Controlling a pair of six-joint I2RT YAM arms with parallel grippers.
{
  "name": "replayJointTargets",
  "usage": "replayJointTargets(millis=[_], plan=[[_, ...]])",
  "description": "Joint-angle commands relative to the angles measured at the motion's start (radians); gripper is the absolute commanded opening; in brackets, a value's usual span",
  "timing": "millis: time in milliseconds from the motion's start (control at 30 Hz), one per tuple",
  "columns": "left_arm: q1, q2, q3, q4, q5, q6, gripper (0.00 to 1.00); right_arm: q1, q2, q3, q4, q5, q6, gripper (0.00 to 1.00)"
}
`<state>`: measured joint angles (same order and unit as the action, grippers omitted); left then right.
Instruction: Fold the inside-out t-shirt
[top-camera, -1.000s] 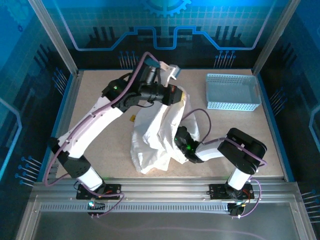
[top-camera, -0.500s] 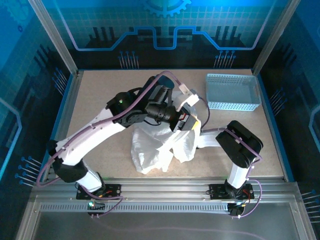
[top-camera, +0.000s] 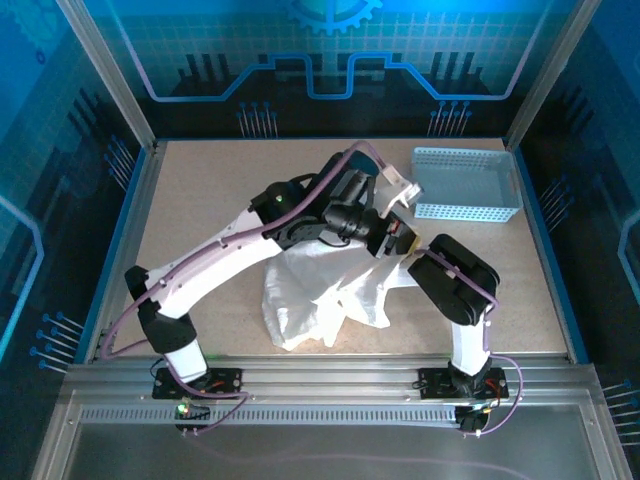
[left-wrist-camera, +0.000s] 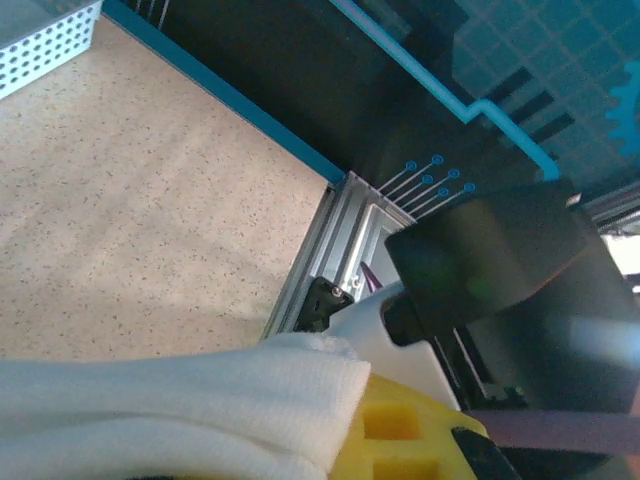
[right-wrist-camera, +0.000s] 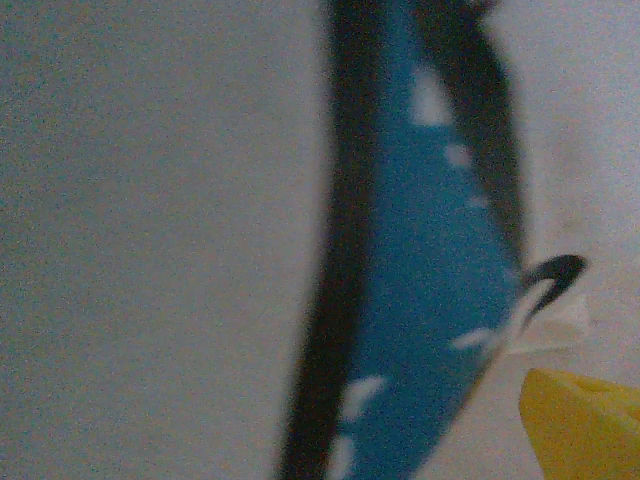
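Gripping the white t-shirt (top-camera: 310, 290) tight in the left pincer (top-camera: 388, 238) above the counter (top-camera: 200, 210), left of the basket (top-camera: 467, 185). Holding the right pincer (right-wrist-camera: 578, 428) wide against its blue logo (right-wrist-camera: 420, 300).

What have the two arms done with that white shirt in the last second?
The left gripper, shut on the t-shirt, carried its pinched cloth rightwards and nearer, towards the basket. The right arm, stretched low into the cloth before, has stayed low, its wrist shifting left. The shirt's lower heap and the basket stayed put.
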<state>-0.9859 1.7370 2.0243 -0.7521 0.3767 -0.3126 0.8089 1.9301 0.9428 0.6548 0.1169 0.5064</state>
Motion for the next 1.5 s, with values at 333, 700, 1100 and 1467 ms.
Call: replayJointTargets(millis=[333, 700, 1100, 1467], plan=[[-0.135, 0.110, 0.123, 0.165, 0.082, -0.045, 0.00, -0.028, 0.230, 0.285, -0.073, -0.140, 0.132, 1.00], [-0.132, -0.187, -0.247, 0.518, -0.055, -0.072, 0.00, -0.003, 0.326, 0.331, -0.117, -0.126, 0.077, 1.00], [0.018, -0.511, -0.581, 0.538, -0.271, -0.114, 0.00, 0.045, 0.337, 0.515, -0.648, 0.219, 0.053, 0.94], [0.203, -0.631, -0.695, 0.403, -0.439, -0.141, 0.00, 0.023, 0.207, 0.369, -0.656, 0.326, 0.049, 0.57]])
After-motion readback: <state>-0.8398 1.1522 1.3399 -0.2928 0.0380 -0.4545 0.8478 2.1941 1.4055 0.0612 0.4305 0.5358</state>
